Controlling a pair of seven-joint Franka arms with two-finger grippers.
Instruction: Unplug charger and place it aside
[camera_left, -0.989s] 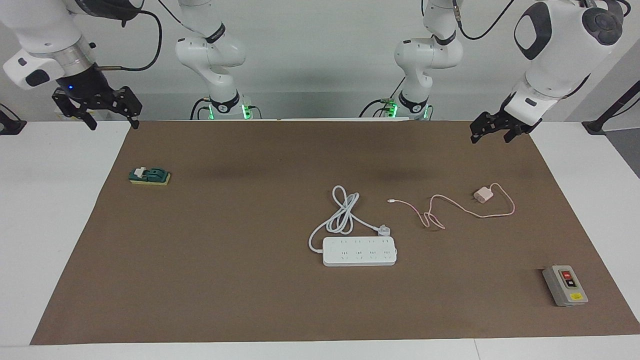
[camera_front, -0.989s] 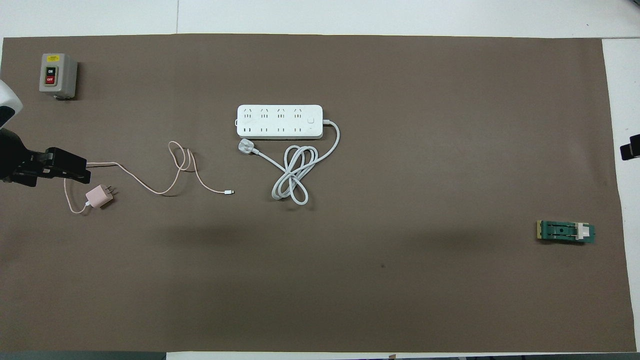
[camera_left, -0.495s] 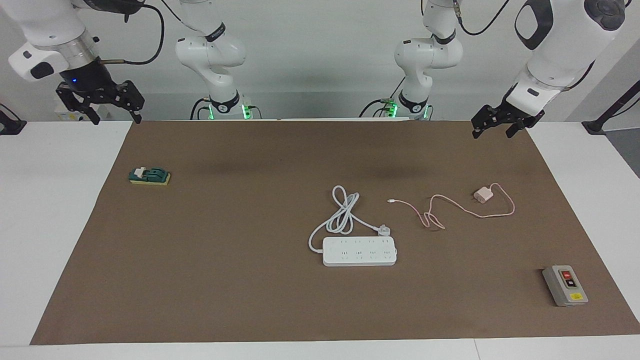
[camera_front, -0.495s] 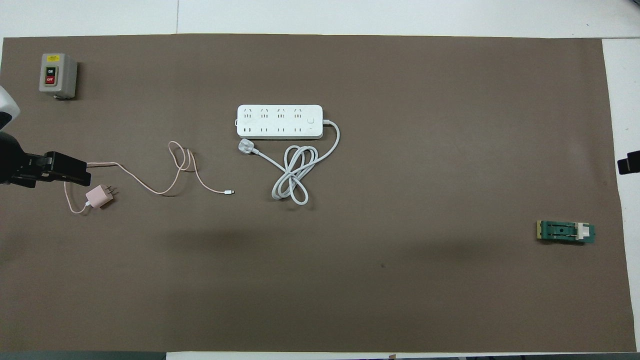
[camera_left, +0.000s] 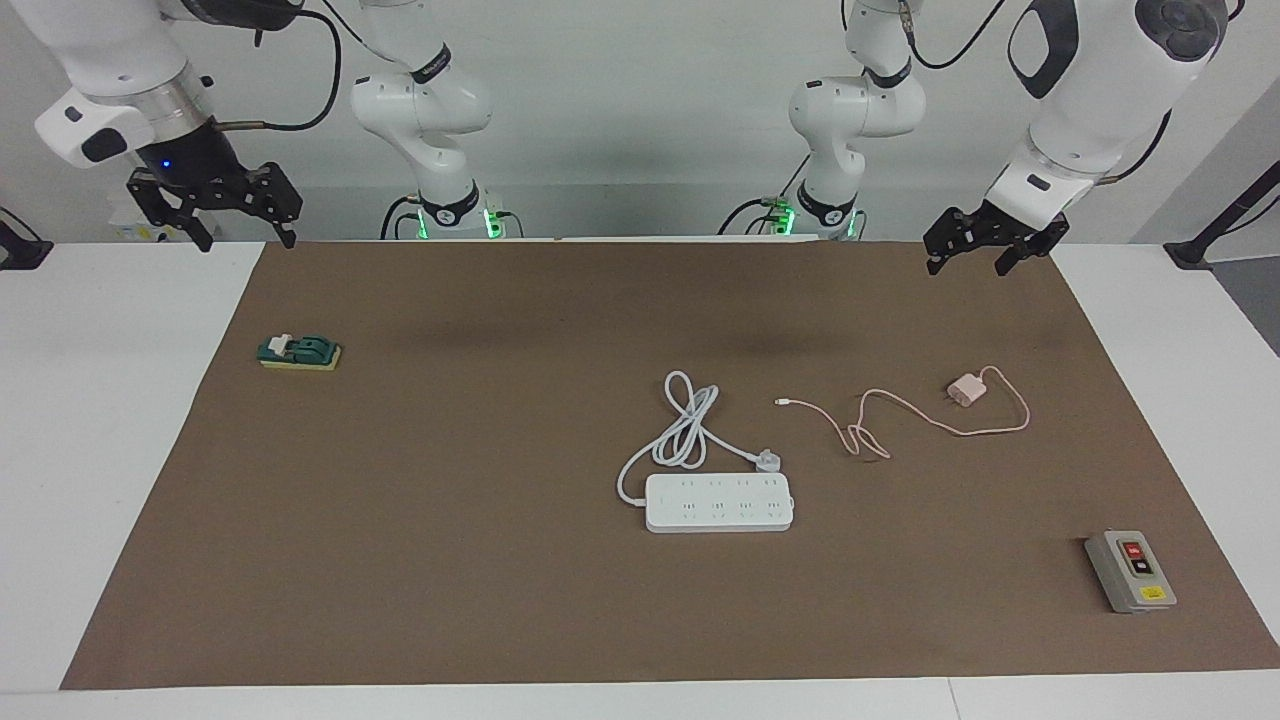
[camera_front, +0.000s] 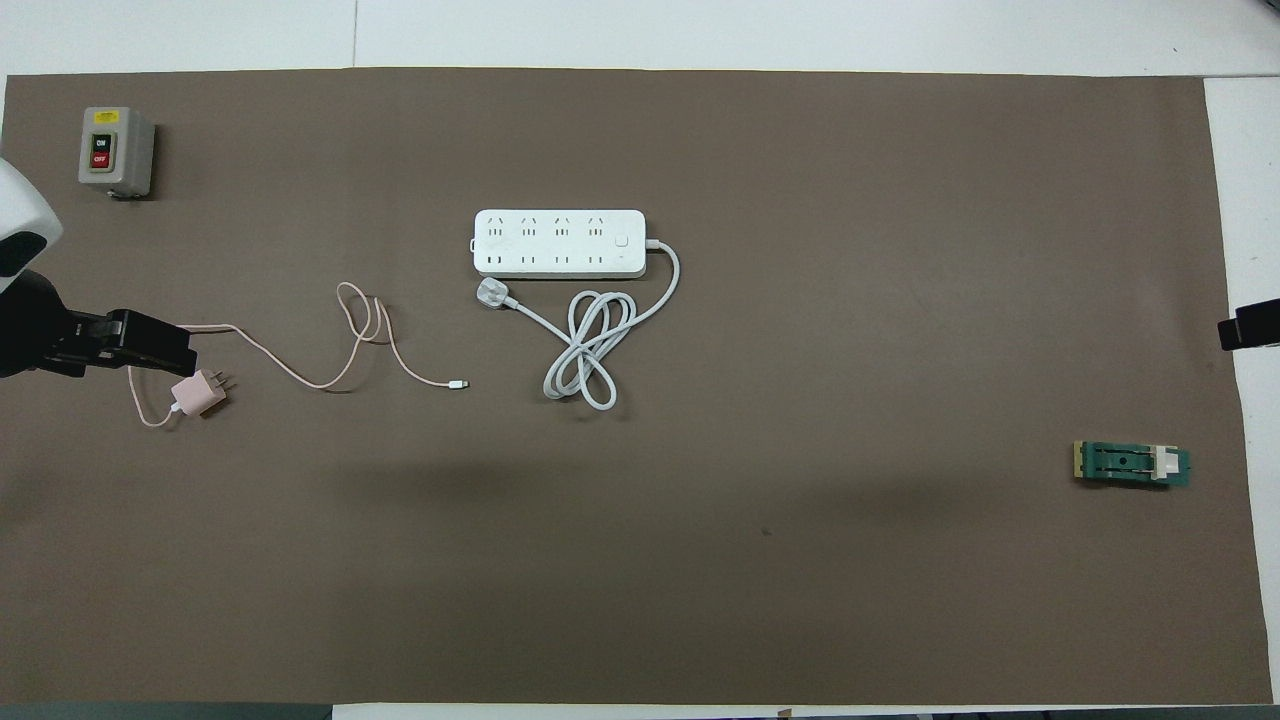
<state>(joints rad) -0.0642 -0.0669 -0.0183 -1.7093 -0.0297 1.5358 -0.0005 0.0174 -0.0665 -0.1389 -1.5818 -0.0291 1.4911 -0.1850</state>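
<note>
Charger (camera_left: 966, 389) lies unplugged on mat near power strip (camera_left: 719, 502).

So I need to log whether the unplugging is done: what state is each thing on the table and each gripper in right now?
charger: unplugged, lying on the brown mat, prongs bare, cable loose.
power strip: all sockets free, its own cord coiled beside it, its plug lying loose.
grey switch box: resting on the mat, untouched.
green block: resting on the mat, untouched.
left gripper: open, holding nothing, raised.
right gripper: open, holding nothing, raised.
</note>
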